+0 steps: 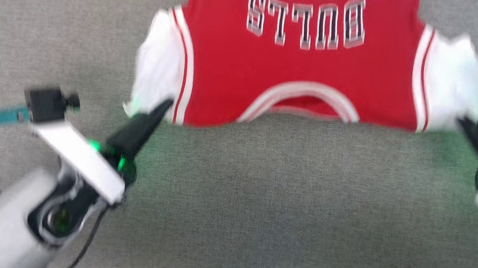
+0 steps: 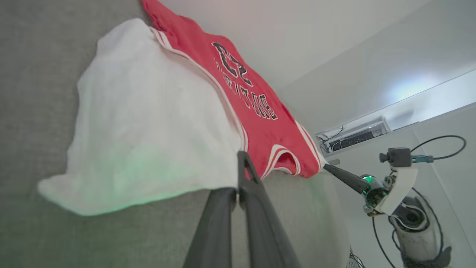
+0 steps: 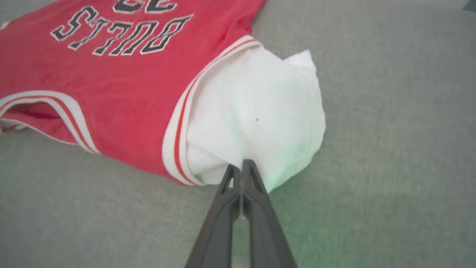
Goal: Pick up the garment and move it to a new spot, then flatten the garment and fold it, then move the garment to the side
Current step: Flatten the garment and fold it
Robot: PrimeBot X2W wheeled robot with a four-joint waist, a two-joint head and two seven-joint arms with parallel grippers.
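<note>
Now, garment (image 1: 298,66) in both clamped tools (image 1: 168,103) (image 1: 461,120)

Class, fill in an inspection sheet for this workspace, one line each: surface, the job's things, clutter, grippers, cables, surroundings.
Surface: grey fabric surface, under the jersey and both grippers.
Job's things: the garment lies red front up with its BULLS lettering showing. White inner fabric sticks out at both near corners.
Clutter: nothing seen.
Grippers: left gripper is shut, pinching the garment's left white corner. Right gripper is shut on the right white corner.
Cables: a black cable hangs under the left wrist. A cable loop sits at the right wrist camera.
Surroundings: pale walls, and a ledge holding a dark device.
</note>
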